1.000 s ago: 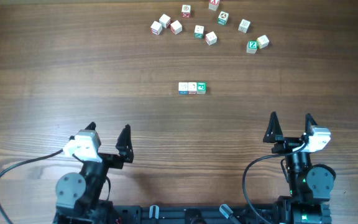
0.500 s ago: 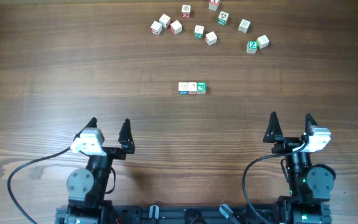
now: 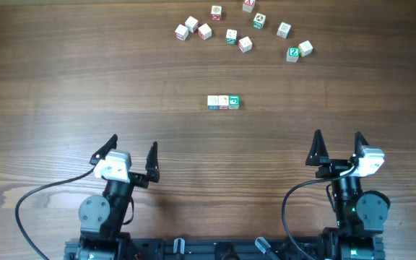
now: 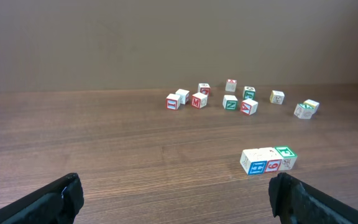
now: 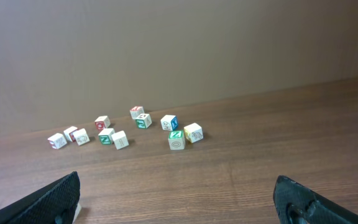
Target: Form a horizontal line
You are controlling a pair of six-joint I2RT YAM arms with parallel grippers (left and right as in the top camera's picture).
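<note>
The horizontal line (image 3: 223,102) is a row of three small letter cubes touching side by side at mid-table: blue-printed left, red-printed middle, green-faced right. It also shows in the left wrist view (image 4: 268,160), at the right. A bit of it shows in the right wrist view, at the lower left behind the finger. My left gripper (image 3: 133,149) is open and empty near the front left, well short of the row; its fingers (image 4: 176,199) frame bare wood. My right gripper (image 3: 336,141) is open and empty at the front right; its fingers (image 5: 179,199) frame bare wood too.
Several loose letter cubes (image 3: 244,29) lie scattered along the far edge of the wooden table (image 3: 63,87). They show in the left wrist view (image 4: 229,99) and in the right wrist view (image 5: 129,127). A plain wall stands behind.
My left arm has swung to the right and straightened, its open fingers now pointing straight ahead. The right arm and the cubes have not moved.
</note>
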